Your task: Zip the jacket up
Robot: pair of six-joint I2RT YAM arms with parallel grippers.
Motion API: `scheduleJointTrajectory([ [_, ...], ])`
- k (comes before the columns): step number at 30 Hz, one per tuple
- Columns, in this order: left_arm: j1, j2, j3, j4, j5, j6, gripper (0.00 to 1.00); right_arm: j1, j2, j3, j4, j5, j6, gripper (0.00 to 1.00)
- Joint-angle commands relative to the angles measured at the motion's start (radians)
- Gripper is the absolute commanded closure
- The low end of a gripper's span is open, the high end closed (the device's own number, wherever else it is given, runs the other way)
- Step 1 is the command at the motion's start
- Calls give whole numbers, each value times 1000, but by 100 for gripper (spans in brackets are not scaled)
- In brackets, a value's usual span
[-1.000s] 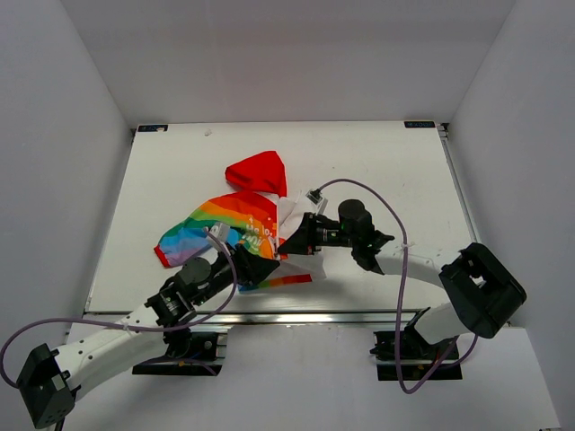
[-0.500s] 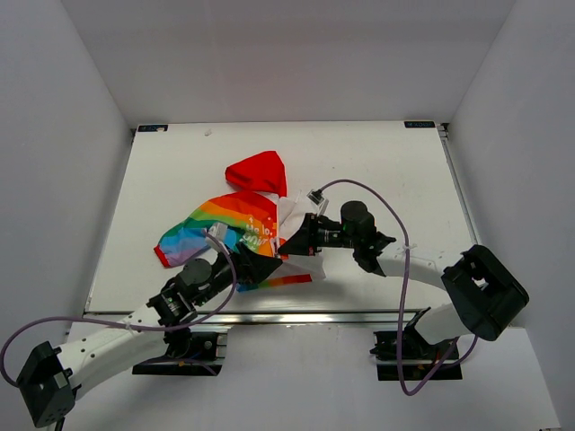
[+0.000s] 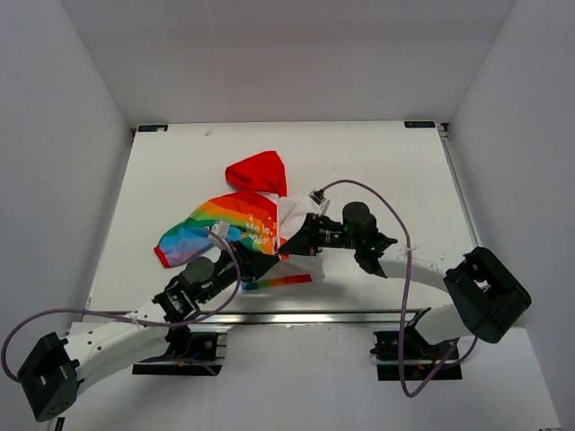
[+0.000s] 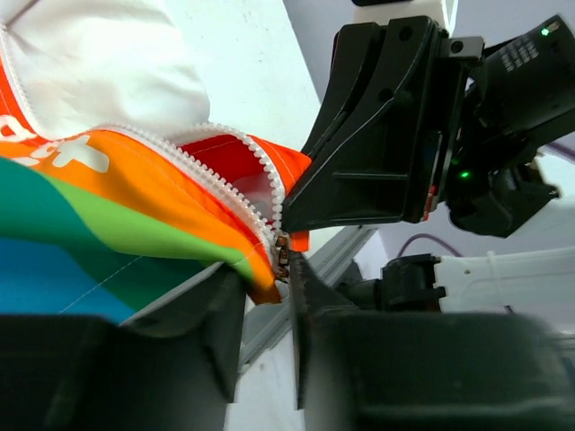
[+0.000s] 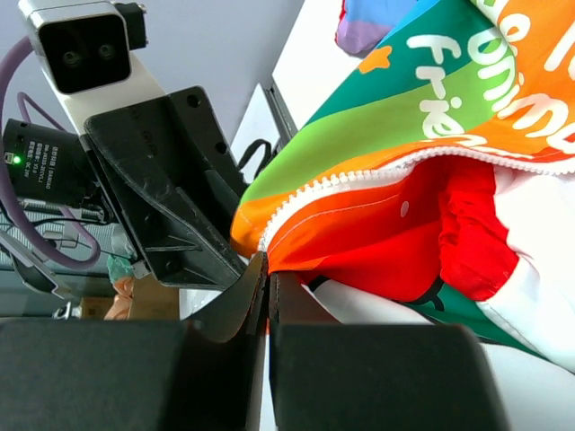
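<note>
The jacket (image 3: 243, 224) lies crumpled mid-table, with its red hood (image 3: 259, 171) at the far side and a rainbow panel to the left. My left gripper (image 3: 262, 263) is closed on the orange bottom corner (image 4: 256, 269), with the zipper slider (image 4: 282, 254) between its jaws. My right gripper (image 3: 289, 243) faces it a few centimetres away. Its jaws are pressed shut on the red-orange zipper edge (image 5: 296, 247). White zipper teeth (image 5: 359, 180) run up from there, and the two sides (image 4: 198, 175) lie apart. Each wrist view shows the other gripper close by: the right one (image 4: 377, 144), the left one (image 5: 171, 189).
The white table (image 3: 377, 171) has walls at the left, back and right. A metal rail (image 3: 296, 316) runs along the near edge. The right arm's cable (image 3: 395, 224) loops over the table to the right of the jacket.
The white flap at the jacket's near edge between the grippers has drawn in and shows less. Both grippers have shifted only slightly and keep their holds.
</note>
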Motion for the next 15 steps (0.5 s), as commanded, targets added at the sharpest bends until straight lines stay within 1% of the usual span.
scheduleJointTrajectory([
  [1,-3,-25,-1,39,17,2,71,6,-35,-4,50,18,-4,100],
  [4,-3,-44,-10,35,7,-3,73,6,-37,1,36,20,-10,100],
  [7,-3,-51,-13,36,9,-1,72,6,-34,4,33,21,-11,100],
  [9,-5,-52,-12,27,10,-3,61,6,-32,6,30,20,-11,100],
  [12,-3,-55,-12,21,7,-3,52,4,-35,9,23,20,-16,100],
  [15,-3,-58,-15,21,-3,-8,51,6,-43,10,4,21,-25,100],
])
